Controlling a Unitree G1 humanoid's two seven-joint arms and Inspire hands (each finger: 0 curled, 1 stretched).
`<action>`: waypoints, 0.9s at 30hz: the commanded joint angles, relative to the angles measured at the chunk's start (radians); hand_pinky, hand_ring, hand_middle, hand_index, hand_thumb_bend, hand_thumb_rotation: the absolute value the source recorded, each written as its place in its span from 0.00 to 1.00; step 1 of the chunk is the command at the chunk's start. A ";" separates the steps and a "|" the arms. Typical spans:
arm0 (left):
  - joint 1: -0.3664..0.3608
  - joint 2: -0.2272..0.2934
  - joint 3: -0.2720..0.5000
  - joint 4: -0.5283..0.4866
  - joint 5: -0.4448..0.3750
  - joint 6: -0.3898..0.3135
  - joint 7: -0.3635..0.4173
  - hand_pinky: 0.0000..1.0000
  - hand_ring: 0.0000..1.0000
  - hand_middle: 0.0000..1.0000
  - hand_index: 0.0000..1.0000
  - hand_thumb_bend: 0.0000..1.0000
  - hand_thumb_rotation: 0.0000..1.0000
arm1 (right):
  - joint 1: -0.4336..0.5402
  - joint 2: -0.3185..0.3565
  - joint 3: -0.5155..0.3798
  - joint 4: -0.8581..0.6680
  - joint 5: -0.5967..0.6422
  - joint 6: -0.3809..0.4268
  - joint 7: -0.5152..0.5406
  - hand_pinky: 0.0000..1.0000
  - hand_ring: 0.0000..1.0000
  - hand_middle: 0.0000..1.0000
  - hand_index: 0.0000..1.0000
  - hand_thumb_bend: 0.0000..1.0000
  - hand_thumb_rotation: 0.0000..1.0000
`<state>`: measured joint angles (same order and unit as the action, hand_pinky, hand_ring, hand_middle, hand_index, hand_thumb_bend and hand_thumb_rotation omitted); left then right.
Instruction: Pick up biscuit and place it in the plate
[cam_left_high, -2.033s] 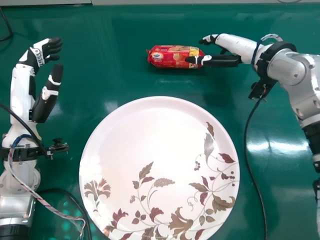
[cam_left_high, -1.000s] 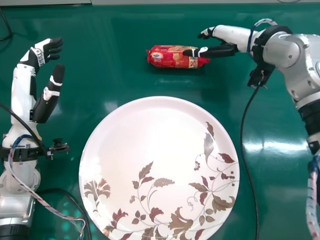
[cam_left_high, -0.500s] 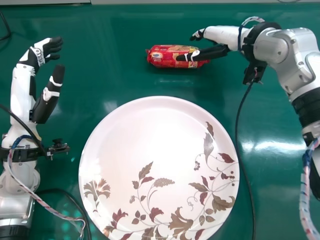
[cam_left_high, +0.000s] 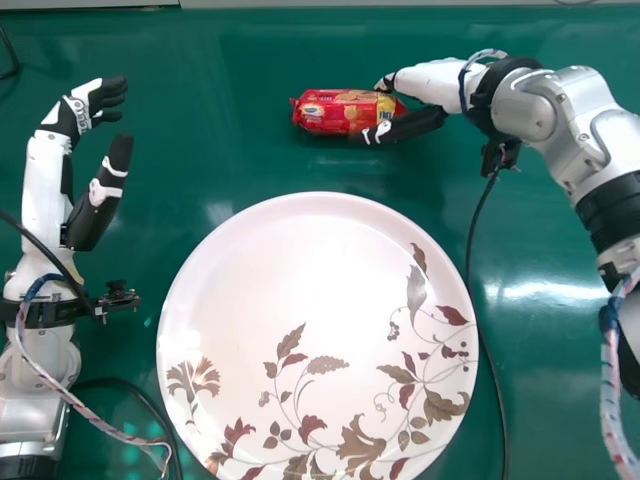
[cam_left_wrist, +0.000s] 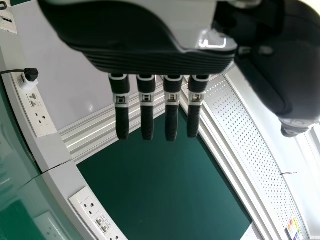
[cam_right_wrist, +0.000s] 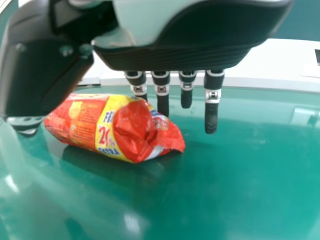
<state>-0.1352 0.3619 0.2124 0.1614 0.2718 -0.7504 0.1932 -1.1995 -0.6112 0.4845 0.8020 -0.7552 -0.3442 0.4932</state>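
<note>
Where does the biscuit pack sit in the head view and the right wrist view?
Head view: biscuit pack upper middle, beyond the plate, by the right hand.
Right wrist view: partly behind that hand's thumb.
Shared landmark: the pack's yellow band.

It looks like a lab, with socket strips (cam_left_wrist: 93, 209), perforated panelling (cam_left_wrist: 242, 130) and robot arms (cam_left_high: 575, 112)

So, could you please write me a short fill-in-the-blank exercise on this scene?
1. The biscuit pack is mainly ____ in colour.
2. The hand beside that pack is the robot's ____ one.
3. The plate, patterned with leaves, is ____ in outline.
4. The table under the pack is coloured ____.

Missing words: red; right; round; green.
</note>
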 joint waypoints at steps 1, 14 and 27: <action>0.049 -0.026 -0.008 0.030 -0.009 -0.007 0.005 0.70 0.80 0.82 0.83 0.87 0.47 | -0.018 0.014 0.016 0.007 -0.011 -0.003 0.001 0.72 0.87 0.94 0.95 1.00 0.70; 0.084 -0.031 0.003 -0.029 -0.010 0.037 0.008 0.76 0.80 0.82 0.82 0.88 0.47 | 0.011 0.042 0.008 -0.001 -0.027 0.051 -0.122 0.37 0.49 0.64 0.64 0.51 0.01; 0.079 -0.019 0.006 -0.003 -0.034 0.003 0.001 0.78 0.80 0.82 0.82 0.87 0.45 | 0.028 0.030 0.005 -0.007 -0.045 -0.017 -0.336 0.06 0.42 0.48 0.50 0.51 0.00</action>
<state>-0.0995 0.3577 0.2141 0.1199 0.2511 -0.7272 0.1931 -1.1931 -0.5768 0.4987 0.8029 -0.7999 -0.3556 0.1777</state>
